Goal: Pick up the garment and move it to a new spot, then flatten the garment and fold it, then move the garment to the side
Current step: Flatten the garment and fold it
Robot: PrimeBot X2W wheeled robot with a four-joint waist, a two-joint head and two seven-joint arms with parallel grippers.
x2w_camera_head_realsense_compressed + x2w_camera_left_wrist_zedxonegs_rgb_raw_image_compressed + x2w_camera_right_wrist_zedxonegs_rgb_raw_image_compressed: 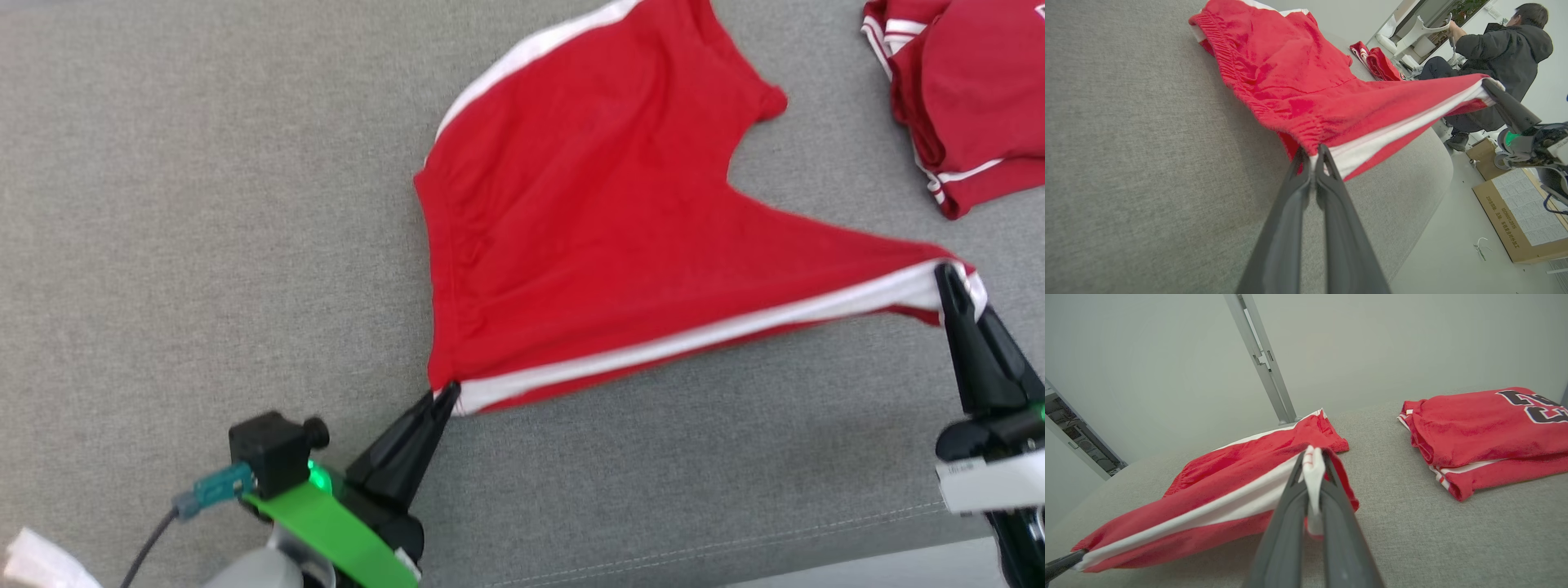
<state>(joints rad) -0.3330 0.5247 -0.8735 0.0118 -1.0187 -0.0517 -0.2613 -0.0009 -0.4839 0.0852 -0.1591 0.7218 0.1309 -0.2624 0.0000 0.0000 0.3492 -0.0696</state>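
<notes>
Head view: red garment (588, 212) sits centre frame on the grey cushion (163, 204), its striped near edge running lower left to right between both arms. Left gripper (445, 398) is clamped on the waistband corner, right gripper (951, 282) on the leg hem.
Left wrist view: fingers pinched tight on fabric (edge taut).
Right wrist view: white stripe nipped; garment trails left.
</notes>
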